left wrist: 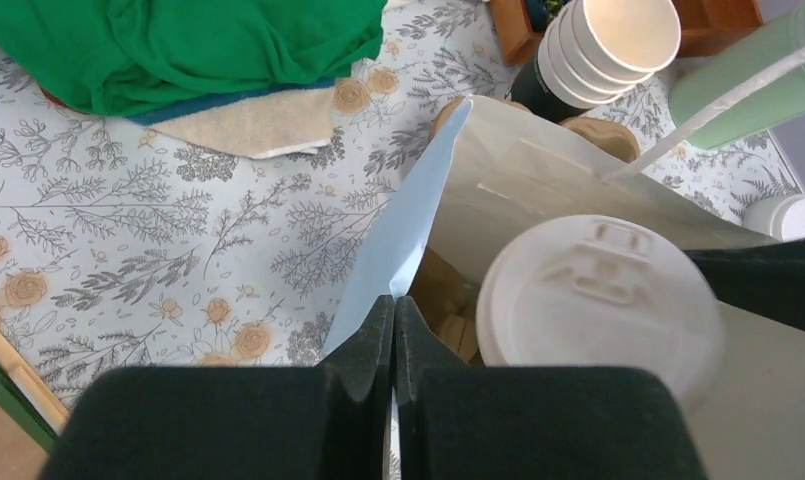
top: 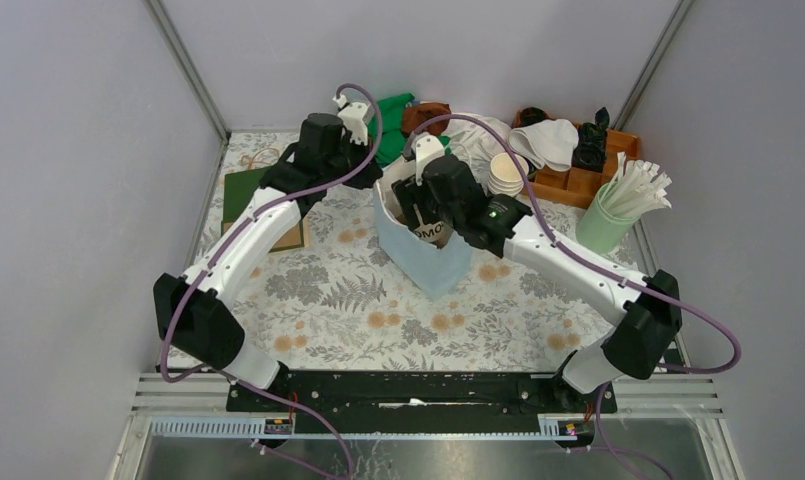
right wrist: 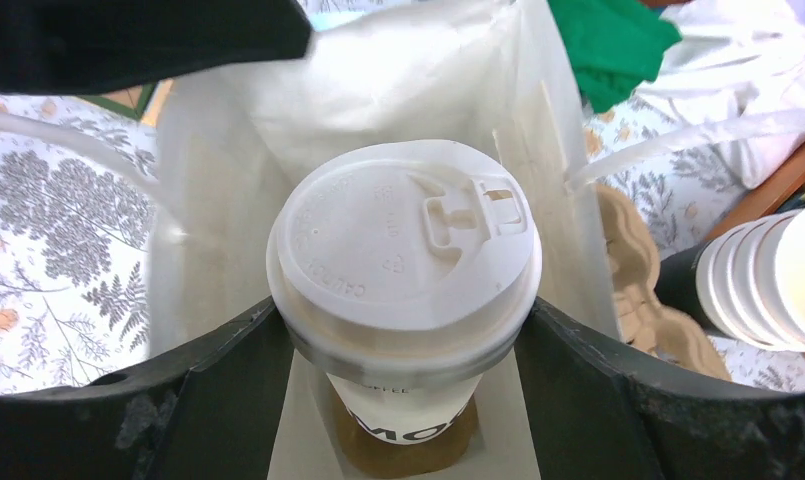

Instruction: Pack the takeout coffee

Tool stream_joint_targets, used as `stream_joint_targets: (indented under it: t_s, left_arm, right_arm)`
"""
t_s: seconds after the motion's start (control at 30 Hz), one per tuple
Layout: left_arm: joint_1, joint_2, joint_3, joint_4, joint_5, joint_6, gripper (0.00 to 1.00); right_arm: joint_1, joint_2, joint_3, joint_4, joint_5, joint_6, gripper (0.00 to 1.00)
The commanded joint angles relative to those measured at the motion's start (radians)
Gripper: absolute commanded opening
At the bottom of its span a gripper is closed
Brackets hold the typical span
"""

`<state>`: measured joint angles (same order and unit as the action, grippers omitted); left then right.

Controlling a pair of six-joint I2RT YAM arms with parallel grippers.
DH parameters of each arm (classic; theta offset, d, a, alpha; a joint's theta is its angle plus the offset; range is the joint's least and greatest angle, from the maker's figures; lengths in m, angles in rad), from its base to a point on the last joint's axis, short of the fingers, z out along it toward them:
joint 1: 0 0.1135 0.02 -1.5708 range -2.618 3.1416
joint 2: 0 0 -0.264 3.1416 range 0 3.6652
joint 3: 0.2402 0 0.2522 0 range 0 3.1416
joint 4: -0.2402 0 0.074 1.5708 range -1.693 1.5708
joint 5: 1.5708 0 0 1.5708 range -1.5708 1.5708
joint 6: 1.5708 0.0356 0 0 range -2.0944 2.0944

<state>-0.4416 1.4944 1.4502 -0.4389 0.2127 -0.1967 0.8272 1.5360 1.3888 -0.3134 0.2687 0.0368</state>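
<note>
Coffee cup: it is upright with the white lid on top, its long axis vertical. It sits inside the mouth of the open blue paper bag, near the middle of the worktop.

Right jaws: these belong to the right arm. They are parted to the width of the cup and clamp it from both sides just under the lid rim.

Left jaws: these belong to the left arm. They are pressed together on the bag's upper edge, pinching the paper, and hold nothing else.

Cup relative to jaws: the cup sits squarely between the right jaws and is held out in front of the right wrist, to its left. From the left jaws it lies just beside them, to their right, inside the bag.

Cup relative to bag: the lid is ringed by the bag's pale inner walls, with free room on every side. Whether the base touches the bag floor cannot be told.

Nearer arm: the right arm, which already carries the cup.

Next move (judgement): a straight descent along the cup's own axis, then release. The pinched rim probably serves to keep the mouth open.

Risk (judgement): any tilt could catch the lid on the paper wall.

Surroundings: a stack of empty cups and a brown pulp tray stand just outside the bag.
</note>
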Motion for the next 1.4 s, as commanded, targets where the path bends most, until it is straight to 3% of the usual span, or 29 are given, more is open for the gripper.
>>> stream_joint_targets:
  t_s: [0.0,0.07,0.17,0.27,0.43,0.53,0.6,0.7,0.77,1.03,1.23,1.37]
  left_arm:
    - [0.012,0.034,0.093,-0.051,-0.053,-0.015,0.0]
    - [0.014,0.045,0.112,-0.063,-0.076,-0.03,0.01]
    - [0.019,0.044,0.128,-0.064,-0.088,-0.055,0.15]
    - [0.026,0.04,0.162,-0.077,-0.098,-0.079,0.36]
    - [0.033,0.054,0.293,-0.198,-0.124,-0.129,0.56]
    - [0.036,0.019,0.323,-0.213,-0.141,-0.147,0.73]
    - [0.037,-0.013,0.328,-0.207,-0.145,-0.146,0.79]
    - [0.037,-0.057,0.323,-0.158,-0.061,-0.137,0.86]
    - [0.037,-0.074,0.323,-0.12,0.044,-0.141,0.98]
    - [0.037,-0.098,0.363,0.021,0.289,-0.368,0.99]
    - [0.001,0.076,0.653,-0.263,0.321,-0.386,0.99]
    - [-0.048,0.125,0.736,-0.317,0.288,-0.38,0.99]
  right_arm:
    - [-0.008,-0.039,0.079,0.022,-0.014,-0.032,0.72]
    - [-0.009,-0.033,0.123,0.033,0.002,-0.06,0.7]
    - [-0.009,-0.045,0.153,0.049,0.012,-0.075,0.69]
    - [-0.008,-0.081,0.144,0.072,0.02,-0.087,0.69]
    - [-0.009,-0.147,0.095,0.104,0.035,-0.106,0.69]
    - [-0.008,-0.169,0.086,0.115,0.043,-0.128,0.69]
    - [-0.009,-0.175,0.097,0.117,0.057,-0.143,0.69]
    - [-0.008,-0.19,0.125,0.107,0.064,-0.146,0.68]
    - [-0.009,-0.215,0.127,0.101,0.06,-0.131,0.68]
    - [-0.008,-0.347,0.076,0.055,-0.007,-0.083,0.68]
    - [-0.008,-0.384,0.065,0.023,-0.058,-0.083,0.68]
    - [-0.008,-0.378,0.049,0.021,-0.082,-0.1,0.68]
